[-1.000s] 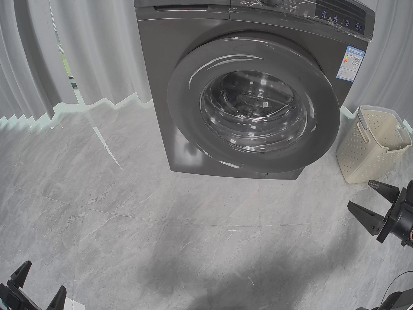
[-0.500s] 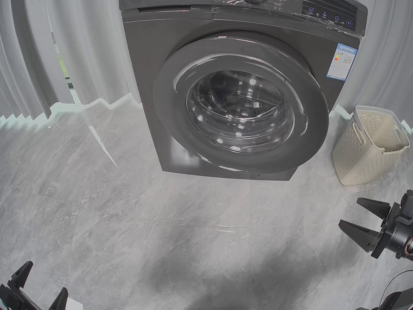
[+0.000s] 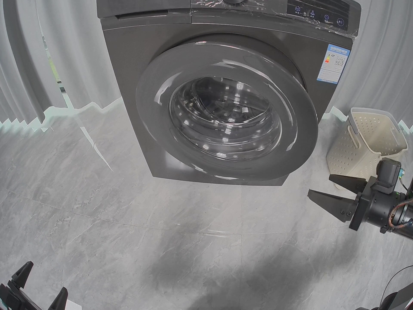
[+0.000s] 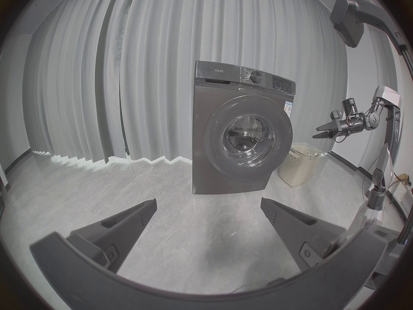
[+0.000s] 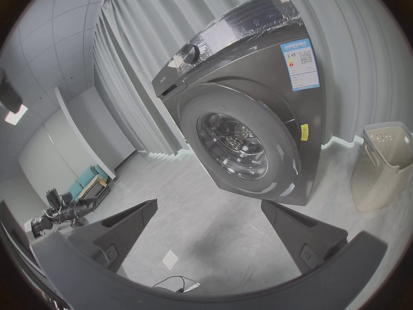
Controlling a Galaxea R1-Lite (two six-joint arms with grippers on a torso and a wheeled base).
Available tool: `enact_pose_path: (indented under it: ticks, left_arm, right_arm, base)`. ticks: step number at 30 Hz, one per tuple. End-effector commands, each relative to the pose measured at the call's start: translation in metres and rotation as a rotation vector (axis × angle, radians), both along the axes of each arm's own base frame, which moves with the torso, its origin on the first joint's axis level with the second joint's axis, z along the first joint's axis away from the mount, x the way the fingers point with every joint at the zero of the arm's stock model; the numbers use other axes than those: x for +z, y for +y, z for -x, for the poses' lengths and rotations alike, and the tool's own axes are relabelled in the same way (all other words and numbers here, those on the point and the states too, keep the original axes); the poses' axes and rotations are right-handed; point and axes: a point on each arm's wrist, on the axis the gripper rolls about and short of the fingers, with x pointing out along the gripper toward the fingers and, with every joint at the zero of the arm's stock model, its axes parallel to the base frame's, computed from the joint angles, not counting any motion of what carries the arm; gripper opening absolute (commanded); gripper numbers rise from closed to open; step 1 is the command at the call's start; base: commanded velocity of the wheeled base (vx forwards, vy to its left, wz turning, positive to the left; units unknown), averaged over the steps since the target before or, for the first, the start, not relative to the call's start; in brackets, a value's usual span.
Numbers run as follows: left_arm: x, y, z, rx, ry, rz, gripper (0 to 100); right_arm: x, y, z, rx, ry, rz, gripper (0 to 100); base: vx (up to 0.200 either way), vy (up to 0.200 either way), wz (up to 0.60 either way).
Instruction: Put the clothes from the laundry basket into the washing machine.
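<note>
The closed washing machine [image 3: 223,87] has the laundry basket [image 3: 342,153] just beside its right side, contents hard to tell. The right gripper [image 3: 319,185], jaws apart, is near the machine's right front. The left gripper [image 3: 45,276], likewise apart, is well off its left front.

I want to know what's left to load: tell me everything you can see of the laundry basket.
The laundry basket is cream plastic with perforated walls and a side handle. It stands upright on the grey floor, to the right of the washing machine without touching it. The part of its inside that shows looks empty.
</note>
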Motion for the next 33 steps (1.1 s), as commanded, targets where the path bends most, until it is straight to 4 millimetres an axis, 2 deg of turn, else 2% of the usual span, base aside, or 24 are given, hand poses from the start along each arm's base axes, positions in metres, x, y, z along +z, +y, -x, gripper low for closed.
enact_pose_path:
  ticks: [1, 11, 19, 24, 28, 33]
  left_arm:
    - [0.0, 0.0, 0.001, 0.0, -0.015, 0.003, 100]
    - [0.0, 0.0, 0.001, 0.0, -0.015, 0.003, 100]
    - [0.0, 0.0, 0.001, -0.009, -0.016, 0.0, 100]
    - [0.0, 0.0, 0.001, -0.012, -0.016, 0.0, 100]
    - [0.0, 0.0, 0.001, -0.01, -0.017, -0.006, 100]
    - [0.0, 0.0, 0.001, -0.012, -0.018, -0.01, 100]
  right_arm:
    - [-0.005, 0.01, -0.017, -0.001, 0.044, 0.014, 100]
    - [-0.006, 0.02, -0.044, -0.079, -0.023, -0.004, 100]
    - [0.002, 0.01, -0.056, -0.167, -0.093, -0.005, 100]
    - [-0.014, 0.005, -0.03, -0.127, -0.069, 0.053, 100]
    - [-0.026, 0.01, -0.011, -0.053, -0.046, 0.076, 100]
    - [-0.021, 0.011, -0.012, -0.051, -0.06, 0.058, 100]
  base:
    - [0.2, 0.0, 0.0]
    - [0.2, 0.0, 0.0]
    - [0.0, 0.0, 0.0]
    - [0.0, 0.0, 0.0]
    - [0.0, 0.0, 0.0]
    - [0.16, 0.0, 0.0]
